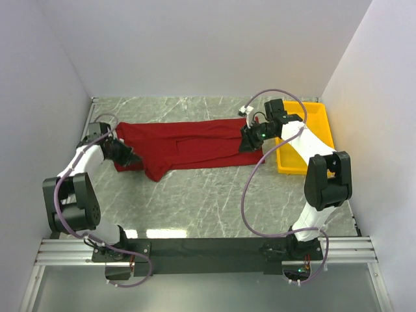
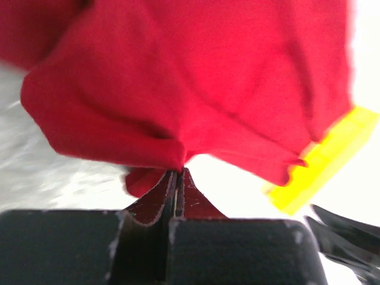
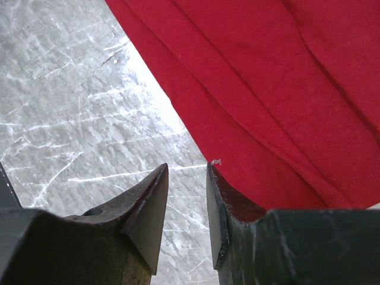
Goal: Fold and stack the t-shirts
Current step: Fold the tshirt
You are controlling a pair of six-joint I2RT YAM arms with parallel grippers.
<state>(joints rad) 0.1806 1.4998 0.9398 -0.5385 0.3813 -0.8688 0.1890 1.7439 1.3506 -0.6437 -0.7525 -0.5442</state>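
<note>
The dark red t-shirt (image 1: 188, 146) lies stretched in a long, rumpled band across the marble table, with a fold hanging toward the front near its left part. My left gripper (image 1: 128, 156) is at the shirt's left end. In the left wrist view its tips (image 2: 178, 171) are pressed together on an edge of the cloth (image 2: 196, 77). My right gripper (image 1: 249, 142) is at the shirt's right end. In the right wrist view it (image 3: 187, 167) stands open over bare marble, and the shirt's edge (image 3: 285, 89) lies just beside its right finger.
A yellow plastic tray (image 1: 318, 127) stands at the right wall, behind my right arm, and shows past the cloth in the left wrist view (image 2: 323, 163). White walls close in the table on the left, back and right. Both arm bases sit at the near edge.
</note>
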